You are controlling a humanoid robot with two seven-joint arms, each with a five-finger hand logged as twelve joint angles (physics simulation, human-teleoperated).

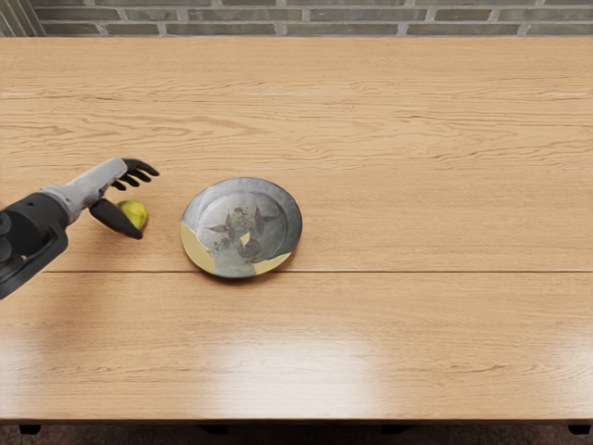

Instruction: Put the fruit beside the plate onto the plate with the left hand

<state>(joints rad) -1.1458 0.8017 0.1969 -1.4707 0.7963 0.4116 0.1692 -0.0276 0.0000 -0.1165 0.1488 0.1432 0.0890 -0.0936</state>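
My fingers point(139, 170) are black, on a pale grey forearm point(88, 188); the fruit point(137, 212) is yellow-green; the plate point(289, 221) is grey-blue with dark bird-like figures and yellow patches along its near rim; the tabletop point(417, 139) is light wood with brown grain lines; the wall point(278, 19) is grey brick with pale mortar.

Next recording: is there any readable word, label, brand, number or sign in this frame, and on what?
None.
The round grey ceramic plate carries only a dark bird-like pattern and yellow patches, no letters.
The small yellow-green fruit, the light wooden table and the left hand bear no markings.
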